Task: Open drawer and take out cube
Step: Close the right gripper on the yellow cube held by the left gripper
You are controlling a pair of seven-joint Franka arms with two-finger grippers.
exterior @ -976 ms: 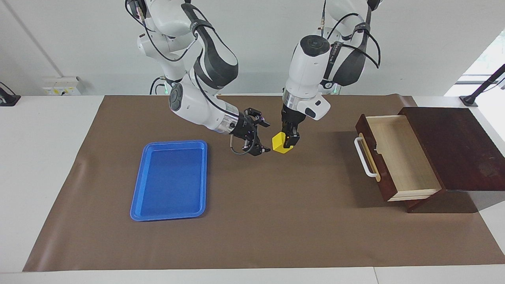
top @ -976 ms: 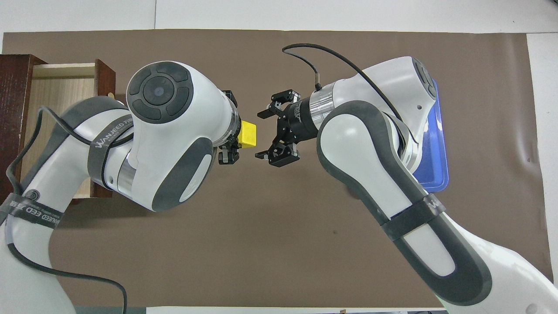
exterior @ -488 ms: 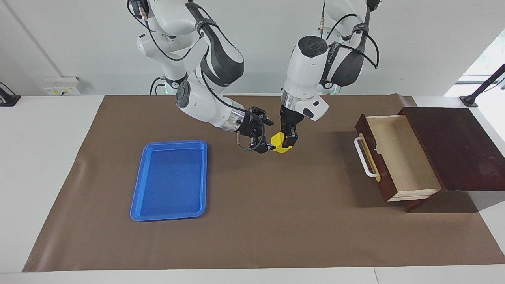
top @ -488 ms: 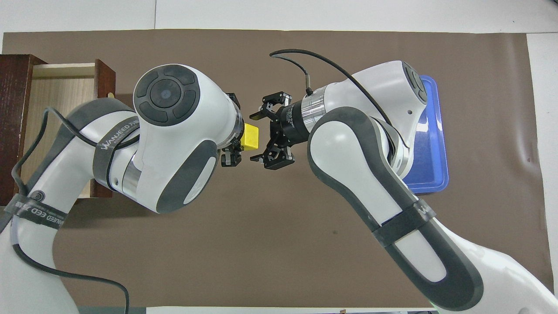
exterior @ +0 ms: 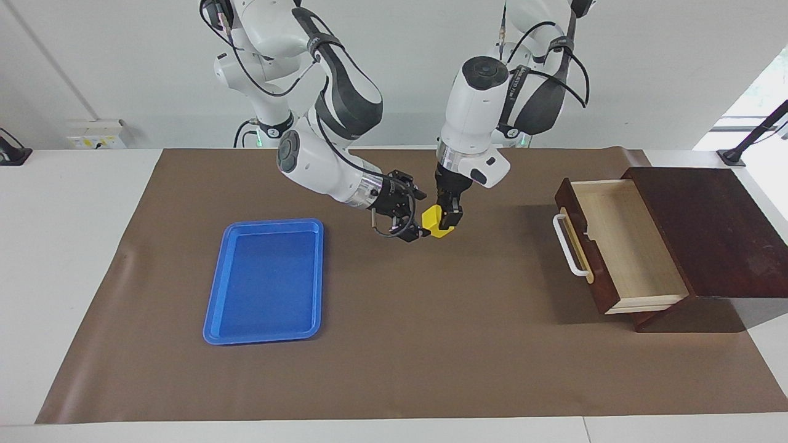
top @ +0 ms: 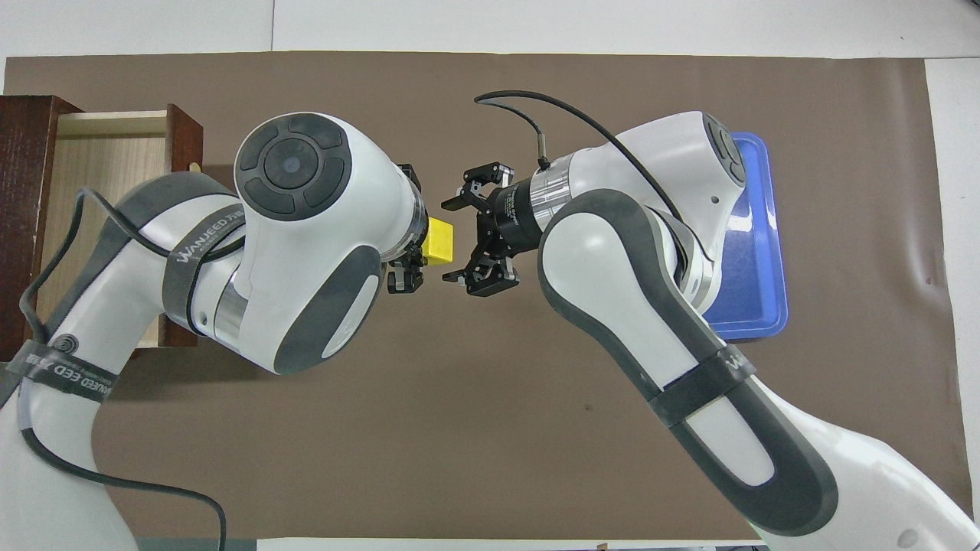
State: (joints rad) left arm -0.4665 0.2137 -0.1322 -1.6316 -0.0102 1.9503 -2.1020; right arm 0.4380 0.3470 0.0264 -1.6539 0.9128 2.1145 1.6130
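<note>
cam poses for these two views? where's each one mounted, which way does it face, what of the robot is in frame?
Facing view: high across the table, looking at the robots; both arms in frame, open drawer at the left arm's end.
Overhead view: above the robots' end, looking steeply down; arms enter from the bottom.
Shared: left gripper holding the cube, right gripper open beside it, blue tray.

A blue tray (exterior: 265,282) lies flat on the brown mat (exterior: 431,357).

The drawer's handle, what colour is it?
White: the handle is a bar on a tan strip, clearest in the facing view.
</note>
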